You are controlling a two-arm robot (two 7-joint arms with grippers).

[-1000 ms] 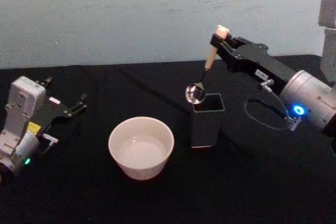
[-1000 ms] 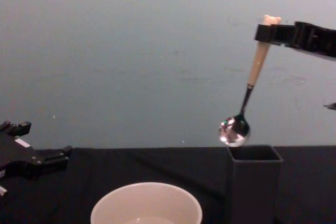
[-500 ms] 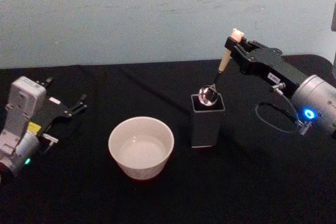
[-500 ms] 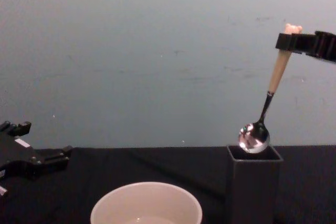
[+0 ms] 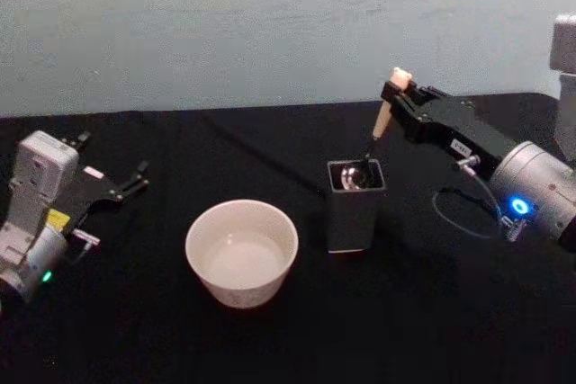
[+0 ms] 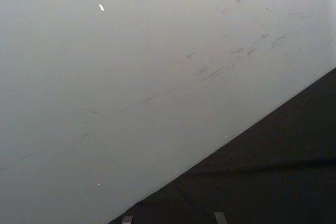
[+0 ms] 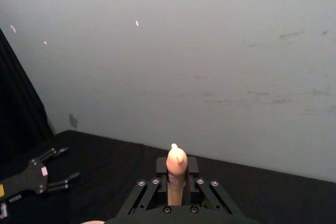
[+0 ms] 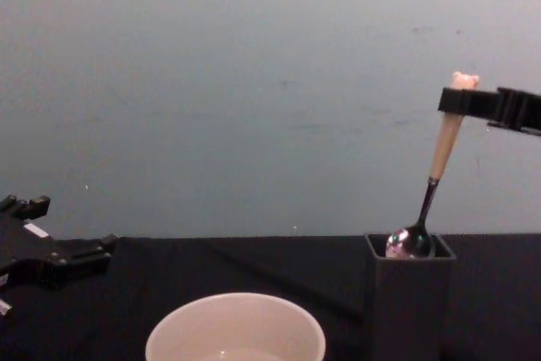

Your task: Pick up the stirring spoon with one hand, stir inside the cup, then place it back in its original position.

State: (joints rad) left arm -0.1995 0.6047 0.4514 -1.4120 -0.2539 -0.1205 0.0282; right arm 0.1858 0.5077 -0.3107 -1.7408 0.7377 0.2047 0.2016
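Stirring spoon (image 8: 440,158): your right gripper (image 5: 397,93) clamps its cream handle, the metal bowl sitting inside the dark grey holder (image 5: 354,208). Left of that holder you find the cream cup (image 5: 241,252). Farther left, your left gripper (image 5: 133,179) rests with fingers apart.

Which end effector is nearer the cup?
Left. The right end effector holds the spoon over the holder beside the cup; the left end effector sits nearer the cup.
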